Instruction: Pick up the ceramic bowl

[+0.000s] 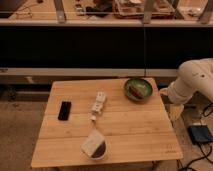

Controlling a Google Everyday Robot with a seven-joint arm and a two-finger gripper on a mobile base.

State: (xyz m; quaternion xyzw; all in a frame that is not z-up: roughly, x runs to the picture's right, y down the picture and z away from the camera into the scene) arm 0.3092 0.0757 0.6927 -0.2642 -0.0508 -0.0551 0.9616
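Four items on the wooden table, left to right:

- black phone, flat, near the left edge.
- white elongated block, lying at an angle around mid-table, well apart from the phone.
- small white bowl with a dark inside, at the near edge. A pale piece lies across its left rim; can't tell what it is.
- ceramic bowl, upright at the far right corner. It is green with a reddish-brown patch inside, and it rests on the table.

Arm: white and bulky, coming in from the right frame edge, off the table's right side. The thick upper section sits high. The lower section slopes down and left toward the far right corner.

The gripper is at the arm's lower left end, at the table's right edge. It is just right of the ceramic bowl, beside it rather than over it. It looks apart from the rim with a small gap. The claw is open.

On the floor right of the table there is a dark blue box with cables running from it.
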